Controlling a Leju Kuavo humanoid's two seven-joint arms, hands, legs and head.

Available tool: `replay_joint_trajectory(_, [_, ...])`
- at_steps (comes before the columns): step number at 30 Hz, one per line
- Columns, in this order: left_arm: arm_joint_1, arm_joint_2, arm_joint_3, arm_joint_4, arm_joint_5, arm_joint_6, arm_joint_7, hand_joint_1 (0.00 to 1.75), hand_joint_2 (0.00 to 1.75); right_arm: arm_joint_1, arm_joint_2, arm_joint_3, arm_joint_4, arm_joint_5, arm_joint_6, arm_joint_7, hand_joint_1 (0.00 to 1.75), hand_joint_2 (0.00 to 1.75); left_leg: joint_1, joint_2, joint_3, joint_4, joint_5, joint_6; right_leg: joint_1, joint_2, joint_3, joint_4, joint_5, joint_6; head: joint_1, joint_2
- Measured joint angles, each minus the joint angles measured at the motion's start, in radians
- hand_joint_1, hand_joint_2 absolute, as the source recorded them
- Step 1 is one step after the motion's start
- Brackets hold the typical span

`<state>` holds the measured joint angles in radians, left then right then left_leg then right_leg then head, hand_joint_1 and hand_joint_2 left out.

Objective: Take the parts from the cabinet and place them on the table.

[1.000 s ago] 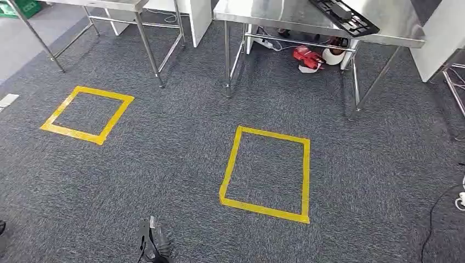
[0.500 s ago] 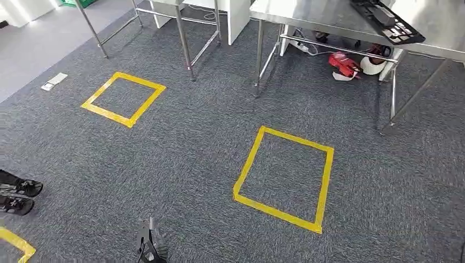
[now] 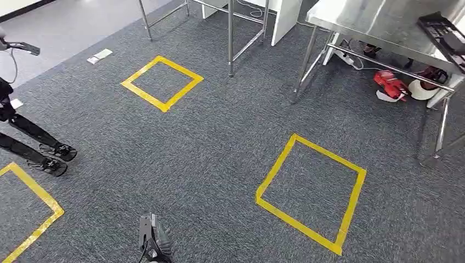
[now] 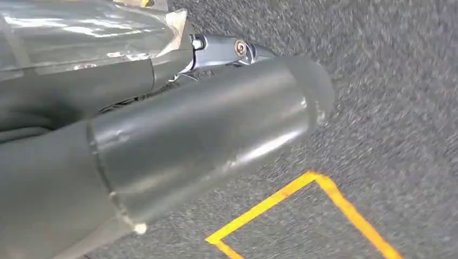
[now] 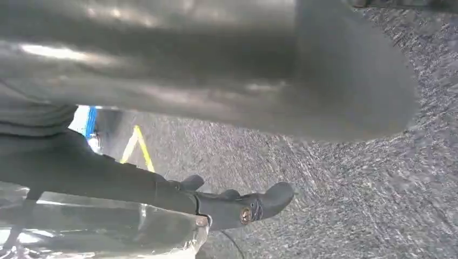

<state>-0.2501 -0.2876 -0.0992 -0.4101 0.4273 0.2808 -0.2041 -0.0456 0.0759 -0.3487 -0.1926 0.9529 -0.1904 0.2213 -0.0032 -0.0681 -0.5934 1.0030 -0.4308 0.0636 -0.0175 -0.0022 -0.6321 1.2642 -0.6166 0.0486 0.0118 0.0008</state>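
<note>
The only thing I can take for a part is a black slotted piece lying flat at the far right end of the steel table. Its long axis runs slantwise across the tabletop and the picture's edge cuts it off. It is dark and matte, with open slots along its frame.

Of the left hand I see the thick grey thumb and dark fingers stretched out beside a glossy clear film. Whether they grip it I can't tell. The right hand reads the same: its fingers lie along clear film (grip unclear).

Both hands hang over grey carpet marked with yellow tape squares. Another robot's legs stand on my left.
</note>
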Motion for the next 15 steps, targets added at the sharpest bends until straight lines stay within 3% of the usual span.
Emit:
replay_joint_trajectory(2, [0.0, 0.0, 0.0, 0.0, 0.0, -0.006, 0.0, 0.0, 0.0, 0.0, -0.001, 0.0, 0.0, 0.0, 0.0, 0.0, 0.0, 0.0, 0.0, -0.03, 0.001, 0.005, 0.001, -0.001, 0.0, 0.022, 0.079, -0.175, 0.08, 0.015, 0.0, 0.0])
replay_joint_trajectory(3, [0.0, -0.002, -0.001, 0.0, -0.002, -0.007, -0.001, 0.0, 0.0, 0.0, -0.001, 0.0, 0.0, 0.0, 0.0, 0.0, 0.0, 0.0, 0.001, -0.04, -0.002, 0.008, 0.0, -0.002, -0.003, 0.069, 0.109, -0.249, 0.105, 0.014, 0.001, 0.0])
replay_joint_trajectory(4, [0.0, -0.003, -0.001, 0.0, -0.003, -0.007, -0.001, 0.0, 0.0, 0.001, 0.0, 0.0, 0.0, -0.001, 0.001, 0.0, 0.0, 0.0, -0.01, -0.053, -0.005, 0.016, -0.002, -0.01, 0.001, 0.071, 0.107, -0.264, 0.108, 0.002, 0.0, 0.0])
replay_joint_trajectory(7, [0.002, -0.003, -0.001, 0.0, -0.006, -0.007, -0.002, 0.0, 0.0, -0.006, 0.0, 0.0, 0.0, -0.001, 0.001, 0.0, 0.0, 0.0, -0.005, -0.075, -0.013, 0.011, 0.006, -0.025, 0.007, 0.044, 0.116, -0.26, 0.112, -0.016, 0.0, 0.0])
replay_joint_trajectory(8, [0.002, -0.002, -0.001, 0.0, -0.006, -0.007, -0.002, 0.0, 0.0, -0.007, 0.002, 0.0, 0.0, -0.003, 0.001, 0.0, 0.0, 0.0, -0.005, -0.079, -0.019, 0.015, 0.006, -0.028, -0.013, 0.031, 0.118, -0.267, 0.119, -0.026, -0.001, 0.0])
replay_joint_trajectory(9, [0.002, -0.002, -0.001, 0.0, -0.008, -0.007, -0.002, 0.0, 0.0, -0.006, 0.001, 0.0, 0.0, -0.003, 0.001, 0.0, 0.0, 0.0, -0.008, -0.022, -0.026, 0.033, -0.011, -0.034, -0.011, 0.019, 0.119, -0.269, 0.121, -0.029, -0.001, 0.0])
replay_joint_trajectory(10, [0.0, -0.002, -0.002, 0.0, -0.011, -0.007, -0.003, 0.0, 0.0, -0.004, 0.001, 0.0, 0.0, -0.003, 0.001, 0.0, 0.0, 0.0, -0.005, 0.029, -0.051, 0.089, -0.052, -0.043, -0.011, 0.006, 0.12, -0.269, 0.121, -0.043, -0.012, 0.0])
replay_joint_trajectory(11, [-0.001, -0.002, -0.002, 0.0, -0.017, -0.009, -0.003, 0.0, 0.0, 0.0, 0.002, 0.0, 0.0, -0.004, 0.001, -0.001, 0.0, 0.0, 0.0, 0.046, -0.084, 0.16, -0.09, -0.05, -0.007, -0.007, 0.12, -0.269, 0.119, -0.045, -0.012, 0.0])
replay_joint_trajectory(13, [0.0, -0.003, -0.005, 0.0, -0.025, -0.021, 0.003, 0.0, 0.0, 0.003, 0.001, -0.001, 0.0, -0.004, 0.001, -0.001, 0.0, 0.0, 0.011, 0.058, -0.158, 0.304, -0.144, -0.061, -0.006, -0.038, 0.119, -0.269, 0.118, -0.046, -0.013, 0.0])
replay_joint_trajectory(14, [0.0, -0.002, -0.008, 0.0, -0.031, -0.03, 0.012, 0.0, 0.0, 0.002, 0.001, 0.0, 0.0, -0.003, 0.001, -0.001, 0.0, 0.0, 0.017, 0.062, -0.173, 0.329, -0.142, -0.066, -0.007, -0.05, 0.118, -0.269, 0.118, -0.046, -0.013, 0.0])
replay_joint_trajectory(15, [0.0, 0.001, -0.015, 0.0, -0.037, -0.043, 0.024, 0.0, 0.0, 0.001, 0.002, 0.0, 0.0, 0.001, 0.002, -0.001, 0.0, 0.0, 0.022, 0.067, -0.163, 0.305, -0.117, -0.07, -0.009, -0.064, 0.118, -0.268, 0.117, -0.046, -0.013, 0.0])
